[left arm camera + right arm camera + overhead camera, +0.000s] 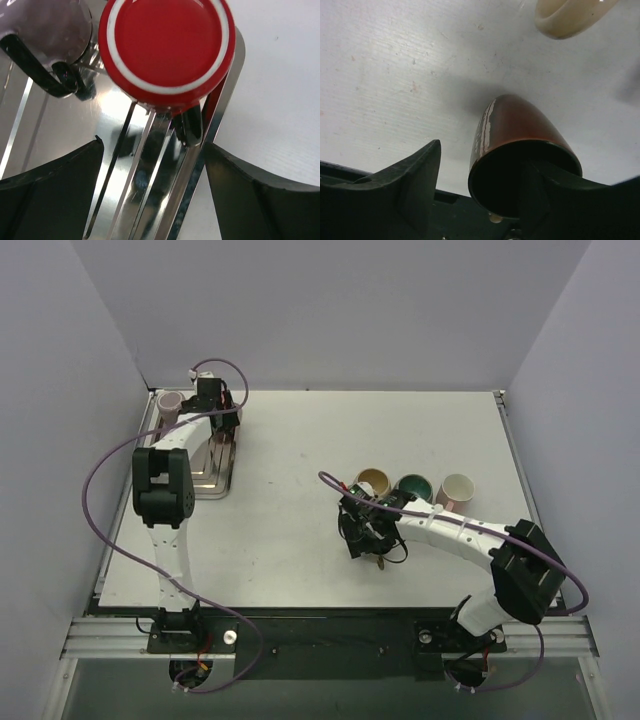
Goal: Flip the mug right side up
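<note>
A glossy brown mug [520, 125] stands in the right wrist view with its dark mouth toward the camera and its base on the white table. My right gripper [485, 165] is open. Its right finger [540, 195] reaches inside the mug's mouth, and its left finger [415, 175] stays outside, apart from the wall. In the top view my right gripper [362, 530] hides this mug. My left gripper [154, 145] is open and empty over a metal rack [150, 190], just below a red mug [165, 45] that stands upside down.
A tan mug [373, 483], a green mug [413, 487] and a pale pink mug [457, 490] stand upright in a row behind my right gripper. The rack [212, 465] sits far left with a pink mug [168, 405]. A greyish mug with a black handle [45, 30] is also on the rack.
</note>
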Controlling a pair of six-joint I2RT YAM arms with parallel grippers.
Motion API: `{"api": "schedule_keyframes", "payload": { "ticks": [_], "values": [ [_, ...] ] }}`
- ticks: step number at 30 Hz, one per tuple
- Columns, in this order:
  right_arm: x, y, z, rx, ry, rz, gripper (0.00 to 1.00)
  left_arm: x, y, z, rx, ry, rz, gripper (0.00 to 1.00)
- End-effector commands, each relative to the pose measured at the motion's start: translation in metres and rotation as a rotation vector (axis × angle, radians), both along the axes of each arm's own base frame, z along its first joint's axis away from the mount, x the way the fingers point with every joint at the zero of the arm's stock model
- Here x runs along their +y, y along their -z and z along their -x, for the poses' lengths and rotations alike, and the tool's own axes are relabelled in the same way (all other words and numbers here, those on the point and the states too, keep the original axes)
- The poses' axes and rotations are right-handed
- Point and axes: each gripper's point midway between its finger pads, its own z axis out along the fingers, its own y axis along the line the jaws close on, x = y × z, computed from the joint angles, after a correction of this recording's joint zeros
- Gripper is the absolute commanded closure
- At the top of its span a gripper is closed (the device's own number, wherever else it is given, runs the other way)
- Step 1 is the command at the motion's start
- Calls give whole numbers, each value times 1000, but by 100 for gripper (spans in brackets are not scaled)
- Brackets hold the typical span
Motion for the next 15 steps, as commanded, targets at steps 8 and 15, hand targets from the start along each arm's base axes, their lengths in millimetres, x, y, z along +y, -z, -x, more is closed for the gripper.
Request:
{"api": "schedule_keyframes", "payload": {
  "ticks": [8, 15],
  "values": [
    [-15, -44, 2, -139, 10, 99, 34, 4, -8, -50, -9, -21, -93, 8],
    [-17, -69, 1, -196, 2, 74, 32, 16, 14, -37, 72, -8, -86, 55]
  ]
}}
